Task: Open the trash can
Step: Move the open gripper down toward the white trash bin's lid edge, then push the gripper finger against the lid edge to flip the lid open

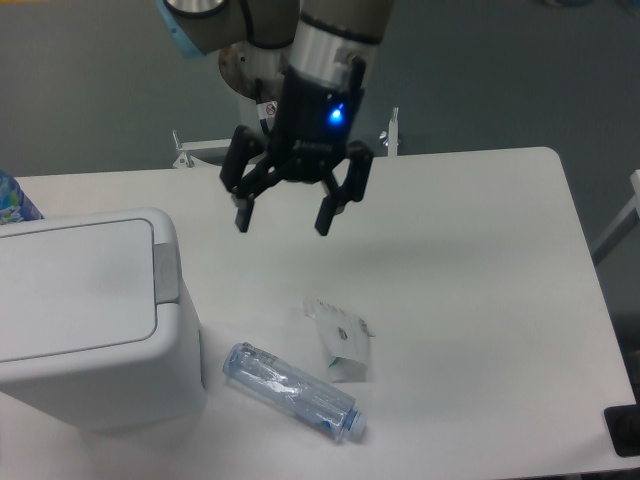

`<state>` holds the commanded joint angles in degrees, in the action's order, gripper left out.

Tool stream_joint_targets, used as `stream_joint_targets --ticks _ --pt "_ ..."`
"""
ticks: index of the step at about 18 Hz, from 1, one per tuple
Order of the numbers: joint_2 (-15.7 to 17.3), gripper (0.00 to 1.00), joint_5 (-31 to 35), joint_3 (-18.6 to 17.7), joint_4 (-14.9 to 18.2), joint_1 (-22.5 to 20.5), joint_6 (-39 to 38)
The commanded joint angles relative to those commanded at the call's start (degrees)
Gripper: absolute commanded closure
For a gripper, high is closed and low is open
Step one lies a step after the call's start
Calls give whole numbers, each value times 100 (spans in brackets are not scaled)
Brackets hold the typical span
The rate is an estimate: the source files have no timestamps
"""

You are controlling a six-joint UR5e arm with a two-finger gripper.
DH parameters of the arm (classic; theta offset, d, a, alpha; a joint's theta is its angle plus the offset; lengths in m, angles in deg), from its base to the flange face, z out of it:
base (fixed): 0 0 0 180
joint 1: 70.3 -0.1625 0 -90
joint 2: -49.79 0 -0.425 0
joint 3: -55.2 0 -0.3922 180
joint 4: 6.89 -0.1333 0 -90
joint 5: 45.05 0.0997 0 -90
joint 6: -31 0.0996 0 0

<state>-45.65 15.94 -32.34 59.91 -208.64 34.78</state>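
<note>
The white box-shaped trash can [90, 320] stands at the left of the table with its flat lid down. Its grey push-button tab [166, 271] is on the lid's right edge. My gripper [283, 220] hangs open and empty above the table, to the right of the can and a little behind the tab. Its two black fingers are spread wide.
A clear plastic bottle [292, 391] lies on its side in front of the gripper, near the can. A crumpled white wrapper [340, 342] lies just behind the bottle. A blue-patterned object [14, 200] shows at the far left edge. The white table [470, 300] stretches to the right.
</note>
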Motion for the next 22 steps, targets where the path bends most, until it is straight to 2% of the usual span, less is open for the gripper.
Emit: stream_joint_targets --ticks 14,22 --pt "-273 0 18 -26 -9 431 -18" --pt "-352 0 18 -26 -9 519 -18"
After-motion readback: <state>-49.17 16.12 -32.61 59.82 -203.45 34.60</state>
